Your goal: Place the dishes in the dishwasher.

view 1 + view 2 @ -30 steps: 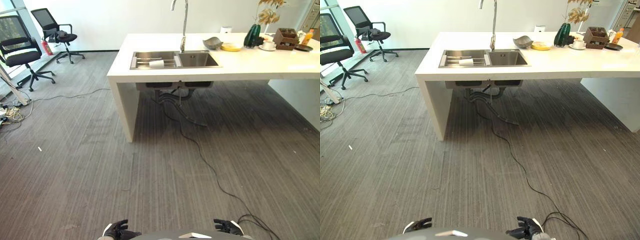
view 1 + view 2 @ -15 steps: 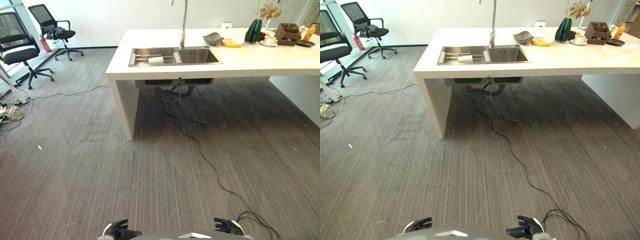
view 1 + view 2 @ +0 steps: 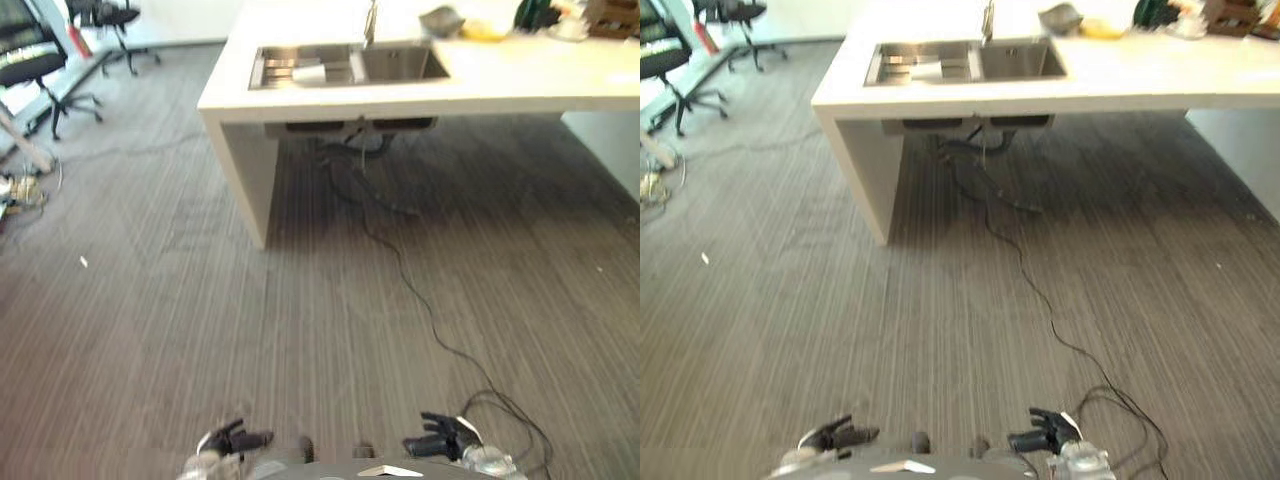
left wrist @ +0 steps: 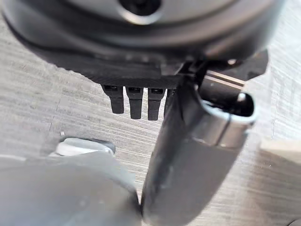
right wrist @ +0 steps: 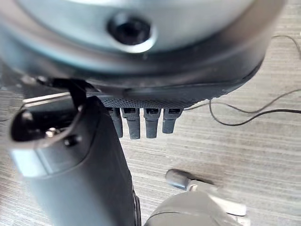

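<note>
Low over the grey carpet (image 3: 200, 330), I saw my left hand (image 3: 235, 439) and right hand (image 3: 438, 438) relaxed, fingers straight, empty, white counter (image 3: 520, 80) with sink (image 3: 345, 64) well ahead, dishes (image 3: 442, 20) on top.

Dark ribbed fingers (image 4: 136, 101), silver-grey wrist housing

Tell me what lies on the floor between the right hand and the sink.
In the left eye view, grey carpet with a black cable running from under the sink toward the right hand.

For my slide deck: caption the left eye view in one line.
Both hands, left and right, hang open and empty over grey carpet, far from the white counter with its sink.
</note>
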Available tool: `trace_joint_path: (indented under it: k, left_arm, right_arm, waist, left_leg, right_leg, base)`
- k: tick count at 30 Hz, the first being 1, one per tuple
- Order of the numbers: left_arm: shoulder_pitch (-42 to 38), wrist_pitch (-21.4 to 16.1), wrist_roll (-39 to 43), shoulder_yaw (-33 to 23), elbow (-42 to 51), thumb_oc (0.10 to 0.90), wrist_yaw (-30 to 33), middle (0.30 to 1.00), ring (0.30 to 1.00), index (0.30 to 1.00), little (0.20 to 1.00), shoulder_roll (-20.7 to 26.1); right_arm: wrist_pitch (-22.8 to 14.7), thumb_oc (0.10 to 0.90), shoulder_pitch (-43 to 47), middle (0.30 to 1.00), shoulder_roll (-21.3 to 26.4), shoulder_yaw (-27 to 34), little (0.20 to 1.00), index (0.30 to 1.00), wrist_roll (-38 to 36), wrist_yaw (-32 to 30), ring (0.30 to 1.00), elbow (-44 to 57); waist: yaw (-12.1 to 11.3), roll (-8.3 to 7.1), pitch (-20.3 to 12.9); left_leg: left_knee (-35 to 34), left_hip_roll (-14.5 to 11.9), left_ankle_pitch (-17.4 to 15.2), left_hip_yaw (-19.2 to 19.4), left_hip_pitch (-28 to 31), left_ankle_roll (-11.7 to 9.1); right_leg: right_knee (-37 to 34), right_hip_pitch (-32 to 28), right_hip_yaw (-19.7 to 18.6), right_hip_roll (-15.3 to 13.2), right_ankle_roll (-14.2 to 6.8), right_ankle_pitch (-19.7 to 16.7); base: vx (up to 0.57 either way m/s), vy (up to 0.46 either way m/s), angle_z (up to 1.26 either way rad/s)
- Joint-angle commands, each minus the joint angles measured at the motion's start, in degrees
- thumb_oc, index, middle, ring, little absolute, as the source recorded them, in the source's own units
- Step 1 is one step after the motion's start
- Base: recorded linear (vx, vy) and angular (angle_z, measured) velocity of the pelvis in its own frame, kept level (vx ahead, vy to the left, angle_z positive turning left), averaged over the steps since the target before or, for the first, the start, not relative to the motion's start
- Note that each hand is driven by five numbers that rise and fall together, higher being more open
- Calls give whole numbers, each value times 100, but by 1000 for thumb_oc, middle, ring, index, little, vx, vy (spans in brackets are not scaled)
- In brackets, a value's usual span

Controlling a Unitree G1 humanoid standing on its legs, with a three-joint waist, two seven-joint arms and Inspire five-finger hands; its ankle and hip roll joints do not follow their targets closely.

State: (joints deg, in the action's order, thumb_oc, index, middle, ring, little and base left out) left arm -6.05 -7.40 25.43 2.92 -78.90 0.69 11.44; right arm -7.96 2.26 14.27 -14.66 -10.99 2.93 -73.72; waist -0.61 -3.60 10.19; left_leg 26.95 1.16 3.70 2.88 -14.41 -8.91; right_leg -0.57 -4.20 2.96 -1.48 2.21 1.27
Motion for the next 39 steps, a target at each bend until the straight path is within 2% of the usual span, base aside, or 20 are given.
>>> trace_joint_path:
  k: [1,5,10,12,14,15,16,17,18,20,21,22,24,25,26,28,33,36,37,39]
  left_arm:
    - [2,6,-141,212,-177,800,-75,900,900,900,900,-125]
    - [199,3,-111,173,-222,800,-126,900,900,900,900,-205]
    - [272,-25,-57,-165,-313,800,-12,900,900,900,900,36]
    - [178,-108,80,-352,-145,800,113,900,900,900,900,201]
    - [11,-163,74,-342,7,800,230,900,900,900,900,310]
    - [-274,-196,59,-352,207,800,408,900,900,900,900,484]
    - [-283,-194,58,-357,207,800,410,900,900,900,900,485]
    - [-673,-259,103,-520,267,800,692,900,900,900,900,787]
    - [-676,-259,102,-518,265,800,693,900,900,900,900,782]
    - [-1041,-448,69,-590,860,800,1108,900,900,900,900,996]
    - [-1041,-448,69,-590,860,800,1108,900,900,900,900,996]
    - [-1542,-893,-159,-715,1866,800,1977,900,900,900,900,1285]
    - [-1537,-884,-169,-719,1881,800,1990,900,900,900,900,1281]
    - [-1574,-1008,-761,-687,3037,800,2680,900,900,900,900,1391]
    - [-1574,-1008,-761,-687,3037,800,2680,900,900,900,900,1391]
    - [-1581,-1058,-1917,-649,4178,800,3378,900,900,900,900,1662]
    - [-1257,-936,-3158,-1045,5629,800,3988,900,900,900,900,1824]
    - [-806,-824,-3959,-1517,6537,800,4202,900,900,900,900,2009]
    - [-692,-788,-4275,-1590,6887,800,4080,900,900,900,900,2181]
    - [-550,-817,-4529,-1648,7181,800,3888,900,900,900,900,2346]
  right_arm:
    - [11,800,-173,900,386,-53,900,900,25,25,900,-132]
    - [0,800,-251,900,392,-42,900,900,206,27,900,-250]
    - [-3,800,-279,900,270,95,900,900,173,-9,900,-308]
    - [-35,800,-329,900,166,124,900,900,63,0,900,-212]
    - [-55,800,-291,900,162,128,900,900,-12,33,900,-143]
    - [-82,800,-241,900,189,120,900,900,-15,-4,900,-22]
    - [-80,800,-232,900,189,120,900,900,-15,-5,900,-21]
    - [-122,800,-172,900,179,233,900,900,-170,-54,900,74]
    - [-122,800,-172,900,183,236,900,900,-170,-53,900,72]
    - [-154,800,-196,900,191,261,900,900,-191,-97,900,134]
    - [-154,800,-196,900,191,261,900,900,-191,-97,900,134]
    - [-267,800,-468,900,131,65,900,900,-122,-114,900,311]
    - [-266,800,-466,900,130,64,900,900,-121,-116,900,312]
    - [-290,800,-653,900,115,77,900,900,-134,-162,900,283]
    - [-290,800,-653,900,115,77,900,900,-134,-162,900,283]
    - [-271,800,-921,900,118,116,900,900,-115,-200,900,318]
    - [-263,800,-1071,900,37,148,900,900,6,-185,900,-35]
    - [-290,800,-1076,900,98,299,900,900,-85,-44,900,-123]
    - [-333,800,-1039,900,218,390,900,900,-185,6,900,-38]
    - [-370,800,-973,900,352,390,900,900,-204,8,900,166]
  waist:
    - [-15,130,-236]
    - [-364,199,-364]
    - [-505,131,-688]
    - [-507,11,-814]
    - [-449,107,-803]
    - [-288,178,-712]
    - [-273,163,-691]
    - [-83,344,-547]
    - [-76,317,-548]
    - [77,453,-456]
    - [77,453,-456]
    - [329,407,-326]
    - [344,423,-328]
    - [464,316,-339]
    - [464,316,-339]
    - [647,172,-372]
    - [502,122,-554]
    - [431,93,-575]
    - [396,46,-520]
    - [325,-35,-394]
  left_leg:
    - [-1558,-183,164,537,206,412]
    - [-3049,-349,683,651,-275,391]
    - [-3047,-415,1168,843,31,439]
    - [-3094,-230,984,899,292,627]
    - [-3158,-246,846,914,603,713]
    - [-3195,-176,566,775,1045,811]
    - [-3190,-158,563,765,1050,814]
    - [-3195,-224,399,620,1425,926]
    - [-3195,-185,364,614,1439,928]
    - [-3195,-182,157,467,1738,998]
    - [-3195,-182,157,467,1738,998]
    - [-3195,-21,-75,109,2137,948]
    - [-3195,-40,-60,95,2125,943]
    - [-3195,91,-287,-186,2357,861]
    - [-3195,91,-287,-186,2357,861]
    - [-3195,95,-599,-506,2598,732]
    - [-3190,-53,-461,-619,2702,612]
    - [-2365,-117,-296,-661,2450,383]
    - [-1571,-123,-58,-452,2218,169]
    - [-570,-41,64,-396,1749,43]
  right_leg:
    - [-313,-648,-179,49,-624,143]
    - [-442,-1282,-531,52,-694,524]
    - [94,-1583,-773,-139,-848,599]
    - [990,-1289,-791,-274,-1095,26]
    - [1935,-870,-836,-156,-1350,-840]
    - [3038,-449,-608,-157,-1488,-1331]
    - [3090,-440,-595,-173,-1487,-1299]
    - [3946,-2,-462,31,-1445,-1427]
    - [3971,-13,-459,-7,-1449,-1381]
    - [4338,574,-287,38,-1308,-1037]
    - [4338,574,-287,38,-1308,-1037]
    - [3576,1273,-148,4,-1131,-467]
    - [3534,1262,-126,18,-1125,-501]
    - [2117,1426,-130,-49,-1088,-501]
    - [2117,1426,-130,-49,-1088,-501]
    - [781,1413,-516,-38,-1217,-672]
    - [494,941,-400,-71,-1104,-720]
    - [388,610,-237,-114,-985,-689]
    - [311,384,-173,-178,-905,-597]
    - [201,194,-176,-243,-804,-558]
  base:
    - [413,65,19]
    - [453,113,-5]
    - [438,159,-84]
    - [442,235,-53]
    - [360,249,-50]
    - [355,217,-12]
    - [493,303,36]
    - [247,149,77]
    - [389,228,81]
    - [282,123,53]
    - [594,67,39]
    - [458,19,15]
    - [403,-31,41]
    - [353,-79,42]
    - [508,-116,62]
    - [459,-170,81]
    - [319,-151,103]
    - [276,-150,2]
    - [216,-138,46]
    - [188,-136,51]
